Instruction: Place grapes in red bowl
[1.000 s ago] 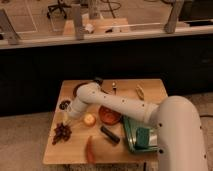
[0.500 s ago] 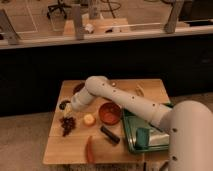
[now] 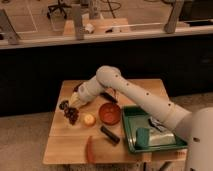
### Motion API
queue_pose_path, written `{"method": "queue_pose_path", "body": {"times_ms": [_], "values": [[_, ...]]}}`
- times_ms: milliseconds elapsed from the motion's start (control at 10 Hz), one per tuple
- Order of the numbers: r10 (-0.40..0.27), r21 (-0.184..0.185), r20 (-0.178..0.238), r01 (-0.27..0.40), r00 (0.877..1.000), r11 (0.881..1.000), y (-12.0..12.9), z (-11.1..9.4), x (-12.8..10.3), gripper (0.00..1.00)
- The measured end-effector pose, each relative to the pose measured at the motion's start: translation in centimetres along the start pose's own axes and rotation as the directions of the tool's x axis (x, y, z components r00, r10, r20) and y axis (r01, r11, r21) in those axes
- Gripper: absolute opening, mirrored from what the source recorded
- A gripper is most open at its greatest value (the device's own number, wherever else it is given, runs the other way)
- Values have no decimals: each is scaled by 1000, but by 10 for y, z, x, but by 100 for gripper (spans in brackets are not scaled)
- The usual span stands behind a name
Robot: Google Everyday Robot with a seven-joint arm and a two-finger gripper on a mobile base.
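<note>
**Tool.** My tool (image 3: 74, 103) is at left of centre in the frame, at the end of the forearm that slopes down and left from the elbow. Its jaws are closed. The tip meets the top of the grapes (image 3: 72, 116), so I judge it closed on the bunch rather than on nothing. I cannot tell whether the bunch is clear of the counter (image 3: 65, 146) or touching it.

**Task items.** The grapes are a dark, lumpy cluster directly below the tool tip, over the left part of the counter. The cluster runs slightly longer down the frame than across. The red bowl (image 3: 110, 113) stands upright at the middle of the counter. It appears empty, so placement is not yet done.

**Governing relation.** The bowl lies to the right of the tool and the grapes, at about the same height in the frame and apart from them. A small yellow-orange round item (image 3: 89, 119) sits between grapes and bowl, just beside the bowl's left rim. The coming move is therefore a carry to the right across that item.

**Risk.** In my judgement a low carry could knock the round item or catch the near rim. Berries hanging below the grip may also swing or shed.

**Other.** A green tray (image 3: 128, 131) sits just right of the bowl. A dark oblong item (image 3: 110, 135) lies in front of the bowl.
</note>
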Motion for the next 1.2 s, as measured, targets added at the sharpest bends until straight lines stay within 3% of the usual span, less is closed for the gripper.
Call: {"method": "queue_pose_path", "body": {"times_ms": [200,700,1200], "values": [[21,5,-36,-21,999,1000,9,-26,10,0],[134,28,-91,-132,987,991,63,-85,35,0],[191,28,-122,-189,974,982,89,-114,42,0]]}}
